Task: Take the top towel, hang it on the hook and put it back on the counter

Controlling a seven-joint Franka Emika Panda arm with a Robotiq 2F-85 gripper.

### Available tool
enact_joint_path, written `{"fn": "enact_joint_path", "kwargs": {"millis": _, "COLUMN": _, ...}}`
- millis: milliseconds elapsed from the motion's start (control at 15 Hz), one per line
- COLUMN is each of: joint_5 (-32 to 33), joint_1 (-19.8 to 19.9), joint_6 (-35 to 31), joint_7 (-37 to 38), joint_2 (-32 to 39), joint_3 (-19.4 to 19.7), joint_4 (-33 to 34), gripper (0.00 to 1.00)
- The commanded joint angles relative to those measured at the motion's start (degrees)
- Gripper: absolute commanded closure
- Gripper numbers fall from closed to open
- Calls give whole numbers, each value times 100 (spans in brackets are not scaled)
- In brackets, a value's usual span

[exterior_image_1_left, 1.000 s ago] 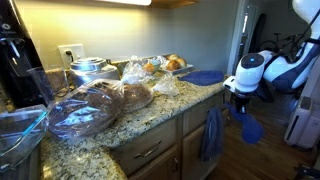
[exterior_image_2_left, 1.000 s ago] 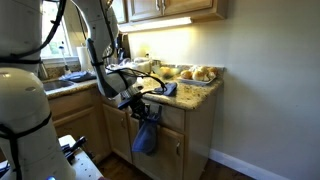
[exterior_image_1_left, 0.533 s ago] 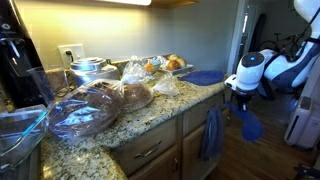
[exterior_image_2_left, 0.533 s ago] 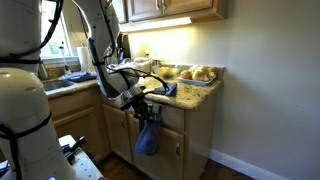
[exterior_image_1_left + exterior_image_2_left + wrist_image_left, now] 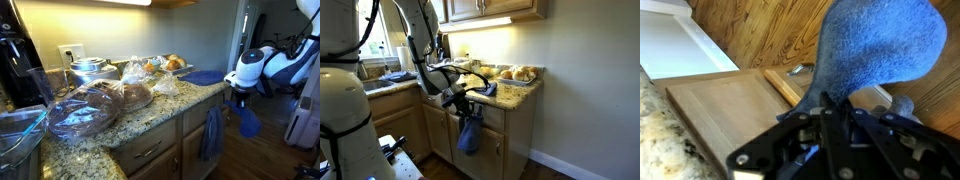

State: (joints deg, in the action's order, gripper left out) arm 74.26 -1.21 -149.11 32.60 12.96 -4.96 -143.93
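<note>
The gripper [image 5: 830,112] is pinched narrow on a corner of the top towel [image 5: 878,50]; in the wrist view the blue cloth is drawn to a tight neck between the dark fingers and widens beyond them. In both exterior views the gripper [image 5: 240,100] [image 5: 463,103] sits off the front of the counter [image 5: 150,118] near one end, a little below its edge, and the towel [image 5: 249,125] [image 5: 470,135] hangs limp from it, level with the cabinet fronts under the counter and clear of the wooden floor [image 5: 770,35]. A longer grey-blue towel [image 5: 211,133] hangs flat against the cabinet front just below the counter's edge, beside the held one; whether the two touch cannot be told. A second bright blue towel [image 5: 205,77] lies flat on top of the counter at that same end. Further along the counter lie bagged loaves [image 5: 128,95] and clear glass bowls [image 5: 75,112]. In the wrist view a pale cabinet door [image 5: 730,110] lies next to a strip of the counter's speckled stone [image 5: 655,140]
</note>
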Motion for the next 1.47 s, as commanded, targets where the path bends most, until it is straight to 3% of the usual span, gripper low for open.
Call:
{"fn": "enact_joint_path", "kwargs": {"millis": 0, "joint_5": 73, "joint_1": 12, "joint_6": -92, "joint_7": 110, "joint_2": -76, "joint_3": 15, "joint_4": -39, "gripper": 95}}
{"fn": "enact_joint_path", "kwargs": {"millis": 1000, "joint_5": 81, "joint_1": 24, "joint_6": -132, "joint_7": 65, "joint_2": 570, "joint_3": -64, "joint_4": 320, "gripper": 93}}
{"fn": "enact_joint_path", "kwargs": {"millis": 1067, "joint_5": 18, "joint_1": 50, "joint_6": -171, "joint_7": 15, "joint_2": 620, "joint_3": -62, "joint_4": 361, "gripper": 66}}
{"fn": "enact_joint_path", "kwargs": {"millis": 1200, "joint_5": 18, "joint_1": 32, "joint_6": -90, "joint_7": 8, "joint_2": 619, "joint_3": -55, "joint_4": 408, "gripper": 59}}
{"fn": "enact_joint_path", "kwargs": {"millis": 1400, "joint_5": -17, "joint_1": 26, "joint_6": -40, "joint_7": -5, "joint_2": 427, "joint_3": -52, "joint_4": 315, "gripper": 41}}
